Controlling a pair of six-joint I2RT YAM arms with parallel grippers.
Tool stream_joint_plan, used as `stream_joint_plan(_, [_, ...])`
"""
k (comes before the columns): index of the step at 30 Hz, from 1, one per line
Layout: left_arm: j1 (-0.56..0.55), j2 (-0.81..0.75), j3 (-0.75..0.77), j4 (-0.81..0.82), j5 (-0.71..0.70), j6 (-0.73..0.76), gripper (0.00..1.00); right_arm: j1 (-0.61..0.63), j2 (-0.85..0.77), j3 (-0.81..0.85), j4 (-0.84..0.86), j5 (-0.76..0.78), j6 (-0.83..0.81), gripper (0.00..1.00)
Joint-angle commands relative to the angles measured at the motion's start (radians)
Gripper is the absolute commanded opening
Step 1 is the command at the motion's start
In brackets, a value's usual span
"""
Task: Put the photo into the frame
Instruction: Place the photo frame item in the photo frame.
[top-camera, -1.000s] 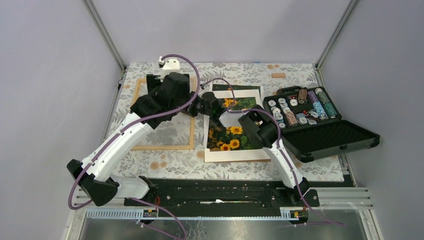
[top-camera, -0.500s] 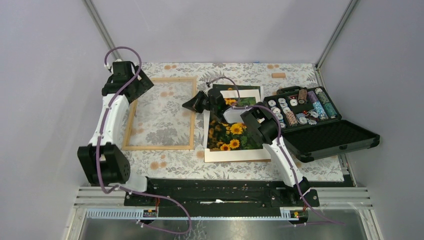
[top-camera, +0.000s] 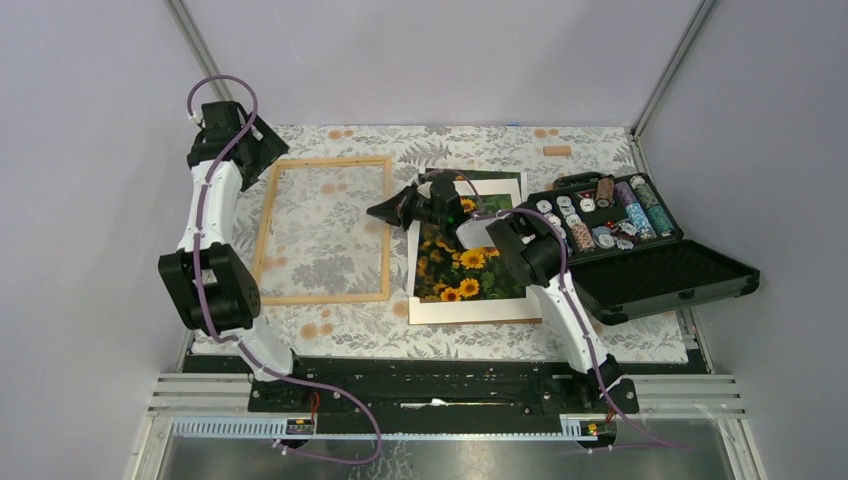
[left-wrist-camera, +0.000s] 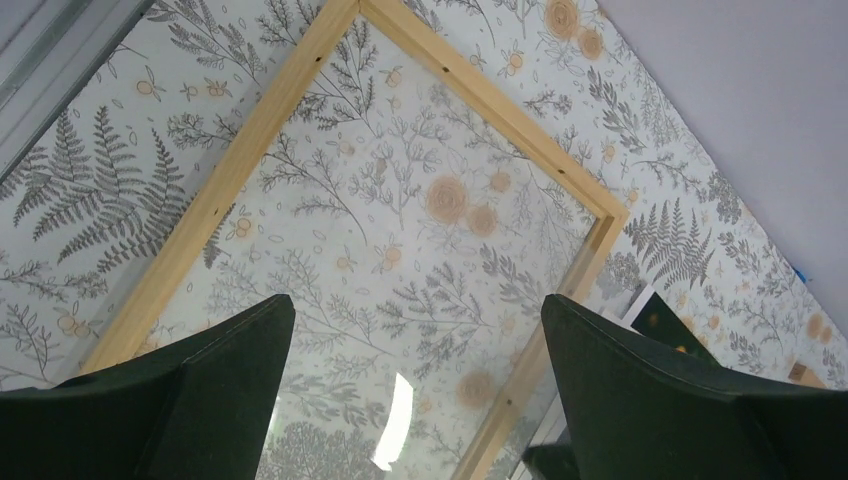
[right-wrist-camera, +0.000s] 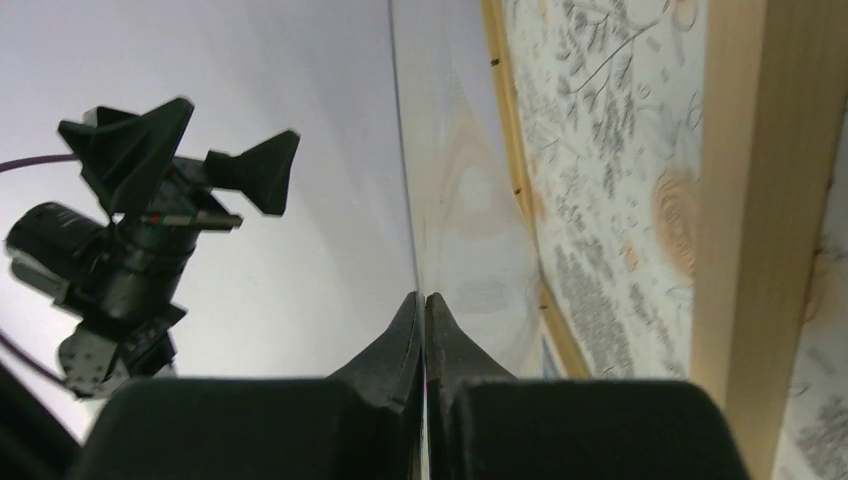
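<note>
The sunflower photo (top-camera: 465, 275) lies on a white mat (top-camera: 470, 310) at the table's middle. My right gripper (top-camera: 378, 211) is shut on the edge of a clear sheet over the frame. In the right wrist view the thin clear sheet (right-wrist-camera: 445, 190) runs edge-on out from between the pressed fingertips of the right gripper (right-wrist-camera: 424, 296). The light wood frame (top-camera: 320, 297) lies flat to the left, its rail (right-wrist-camera: 745, 200) close beside the gripper. My left gripper (left-wrist-camera: 416, 300) hangs open above the frame's (left-wrist-camera: 220, 190) far left corner, holding nothing.
An open black case (top-camera: 660, 275) filled with poker chips sits right of the mat. A small wooden block (top-camera: 557, 151) lies near the far edge. Grey walls and metal posts close in the table on three sides.
My left arm has swung away from the photo and middle of the table to the far left corner. The right gripper has closed on the clear sheet's edge.
</note>
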Motion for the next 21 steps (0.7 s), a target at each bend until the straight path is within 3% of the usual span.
stream_joint_plan(1, [0.035,0.077,0.066,0.000,0.048,0.027,0.99,-0.006,-0.122,-0.053,0.101,-0.109,0.114,0.00])
stream_joint_plan(5, [0.052,0.156,0.103,0.003,0.059,0.034,0.98,-0.022,-0.125,-0.105,0.092,-0.132,0.095,0.00])
stream_joint_plan(9, [0.056,0.220,0.132,0.016,0.026,0.054,0.99,-0.046,-0.071,-0.025,-0.013,-0.263,-0.034,0.01])
stream_joint_plan(15, [0.063,0.309,0.172,0.036,-0.076,0.117,0.98,-0.063,-0.069,0.008,-0.217,-0.224,-0.366,0.22])
stream_joint_plan(21, [0.095,0.377,0.185,0.119,0.010,0.117,0.99,-0.064,0.010,0.133,-0.228,-0.195,-0.451,0.42])
